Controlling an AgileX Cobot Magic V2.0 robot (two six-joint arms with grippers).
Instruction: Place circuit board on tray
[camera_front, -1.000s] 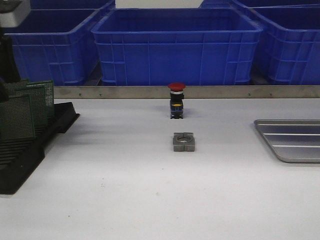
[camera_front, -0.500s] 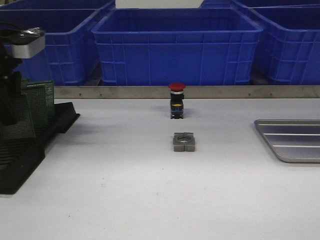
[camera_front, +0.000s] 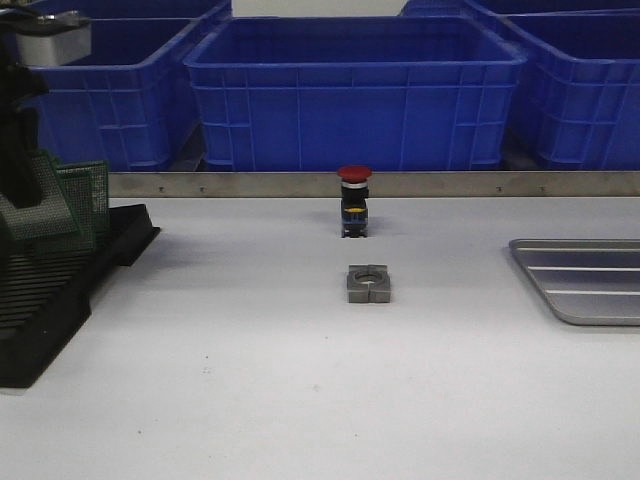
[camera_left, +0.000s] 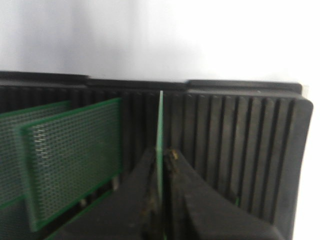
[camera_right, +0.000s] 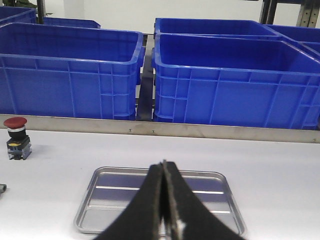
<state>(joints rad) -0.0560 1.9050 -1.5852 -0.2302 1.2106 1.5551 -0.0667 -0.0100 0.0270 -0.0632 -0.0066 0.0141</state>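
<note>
A thin green circuit board (camera_left: 160, 131), seen edge-on from the left wrist, is pinched between the black fingers of the left gripper (camera_left: 161, 152) above the black slotted rack (camera_left: 235, 130) at the table's left side, where other green boards (camera_left: 70, 160) stand in slots. The silver ribbed tray (camera_right: 160, 200) lies empty on the white table (camera_front: 300, 380) far to the right. Over it the right gripper (camera_right: 164, 167) has its fingers pressed together, holding nothing; blue crates (camera_front: 350, 90) line the back.
</note>
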